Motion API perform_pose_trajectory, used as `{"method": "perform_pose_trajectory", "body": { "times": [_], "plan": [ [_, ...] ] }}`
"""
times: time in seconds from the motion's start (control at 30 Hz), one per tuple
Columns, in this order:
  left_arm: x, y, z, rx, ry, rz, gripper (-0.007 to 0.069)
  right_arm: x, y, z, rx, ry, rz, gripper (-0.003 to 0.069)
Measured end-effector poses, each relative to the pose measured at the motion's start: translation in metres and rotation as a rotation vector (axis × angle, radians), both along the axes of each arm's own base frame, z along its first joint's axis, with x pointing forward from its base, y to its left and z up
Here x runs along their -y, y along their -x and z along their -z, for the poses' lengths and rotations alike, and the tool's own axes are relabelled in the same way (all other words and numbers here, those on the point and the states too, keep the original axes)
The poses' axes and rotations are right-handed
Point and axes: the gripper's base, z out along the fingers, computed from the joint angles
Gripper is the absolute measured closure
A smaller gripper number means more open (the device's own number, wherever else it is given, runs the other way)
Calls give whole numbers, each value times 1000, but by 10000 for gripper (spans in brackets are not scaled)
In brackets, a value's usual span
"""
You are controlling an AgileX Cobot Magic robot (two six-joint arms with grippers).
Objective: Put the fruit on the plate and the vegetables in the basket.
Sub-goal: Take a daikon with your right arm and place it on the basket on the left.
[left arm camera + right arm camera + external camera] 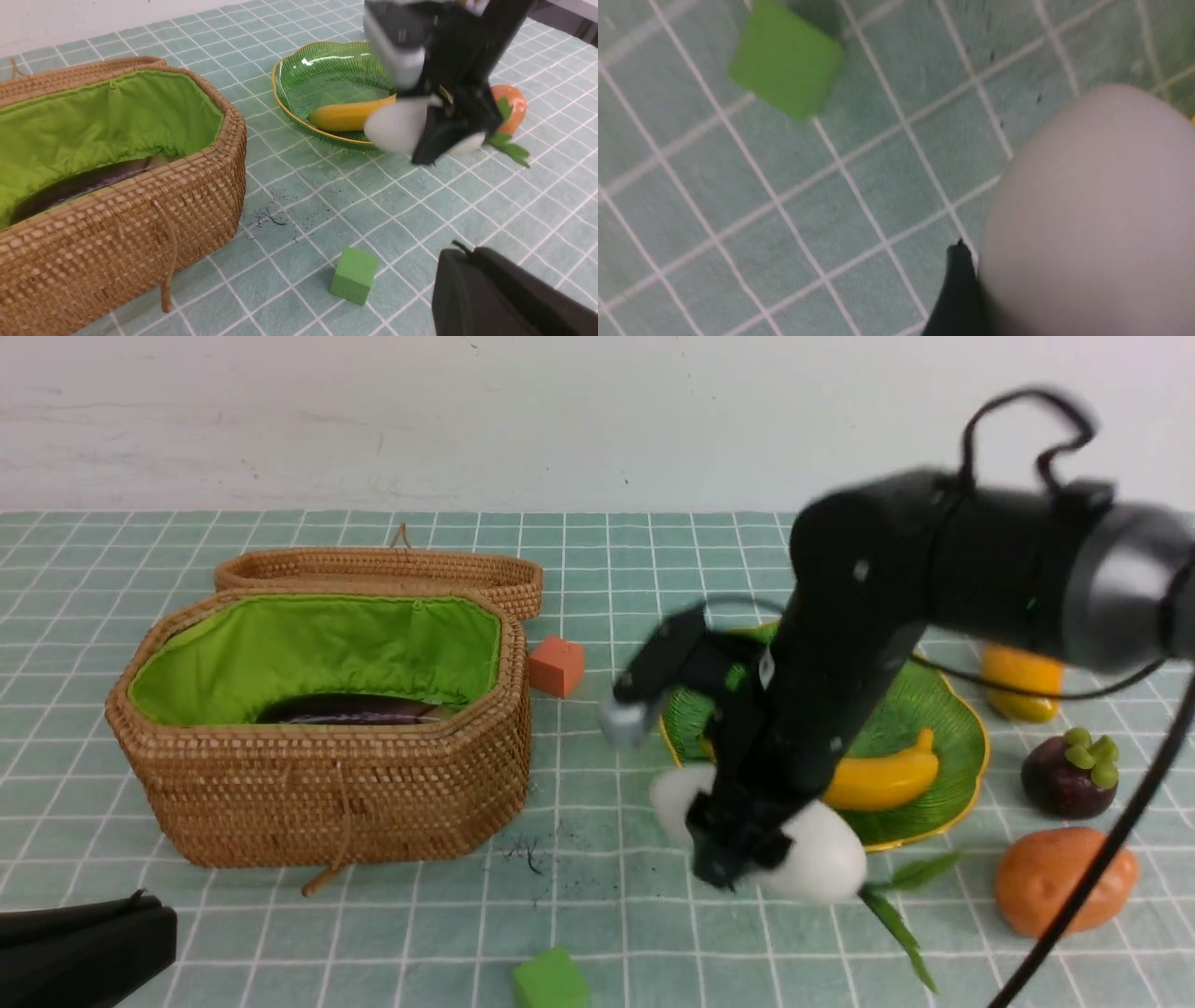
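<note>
Wicker basket [327, 803] stands toward the table's left edge, lid open, and the eggplant [345, 711] lies inside on the green lining. That is one vegetable done, as far as I can see; no gourd shows in any view.

Right of centre is the plate [938, 733], with only the banana [882, 779] on it. The radish [822, 863] is just off the plate's near rim. The right gripper [742, 849] is clamped across its white body, and the leaves trail toward the near edge. The body is clear of the cloth.

The potato [1055, 882] lies near the front right corner and, like the radish, has yet to go in the basket. The mango [1022, 683] behind the plate and the mangosteen [1064, 775] to its right have yet to go on the plate. I judge the task under halfway.

The left gripper [84, 943] rests closed and empty at the front left corner.
</note>
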Motion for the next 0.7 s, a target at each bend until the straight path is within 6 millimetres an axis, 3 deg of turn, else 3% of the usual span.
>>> {"method": "perform_pose_trajectory", "body": {
  "times": [0.2,0.33,0.37,0.4,0.43,0.5,0.57,0.6,0.67,0.7],
  "plan": [
    [-7,-4,1,18,-43,-76,638,-35,-12,-86,144,-417,-32,141],
    [-16,-10,0,28,-41,-205,638,-68,-20,-116,275,-660,-151,141],
    [-17,-11,-1,30,-38,-221,638,-72,-21,-118,290,-684,-162,141],
    [-23,-13,-2,33,-5,-299,638,-93,-29,-120,358,-789,-191,141],
    [-23,-14,-2,27,11,-309,638,-94,-31,-121,377,-803,-187,141],
    [-26,-15,-4,32,33,-350,638,-110,-38,-112,421,-844,-194,141],
    [-28,-16,-5,24,75,-387,638,-131,-56,-85,533,-845,-181,141],
    [-28,-16,-5,24,76,-388,638,-131,-56,-86,548,-843,-180,141],
    [-28,-16,-5,18,94,-396,638,-144,-70,-57,618,-801,-157,141],
    [-28,-16,-5,18,94,-396,638,-145,-71,-54,616,-798,-154,141]
  ]
}}
